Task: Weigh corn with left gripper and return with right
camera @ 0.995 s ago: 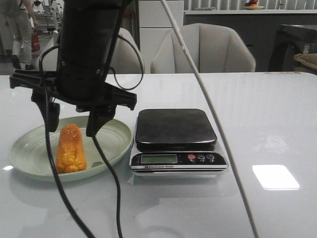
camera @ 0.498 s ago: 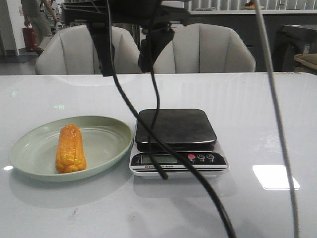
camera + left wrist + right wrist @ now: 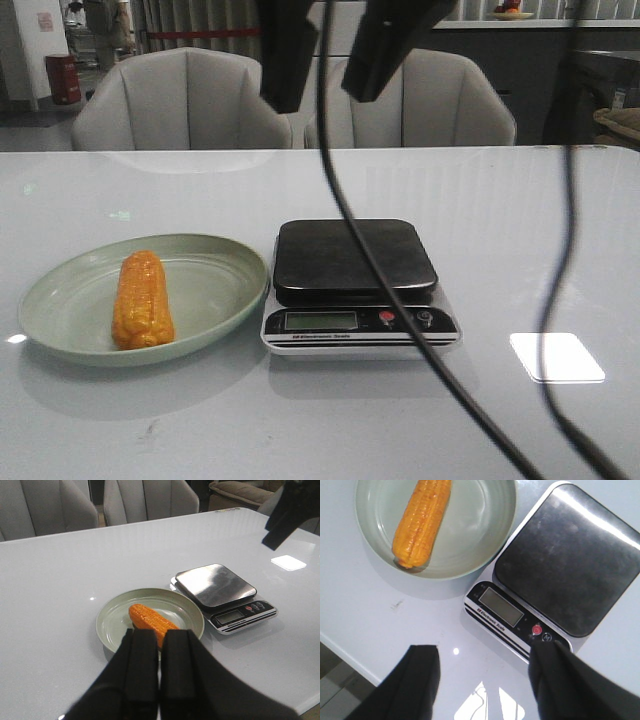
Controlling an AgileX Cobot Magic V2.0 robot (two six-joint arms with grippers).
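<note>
The corn [image 3: 141, 300] lies in the pale green plate [image 3: 215, 285] at the left of the counter [image 3: 520, 230], its long axis running front to back, blunt end toward the near edge. Just beside the plate, to its right, sits the scale [image 3: 358, 285], its black platform bare.

The left pincer [image 3: 159, 667] is clenched on nothing (its fingers meet), and in its wrist view the cob shows just past the fingertips, lengthwise. The right pincer [image 3: 485, 675] hangs released, high above the scale's display. In the front view, two dark fingers hang before the chairs [image 3: 180, 100]. The left arm looks better placed to reach it.
</note>
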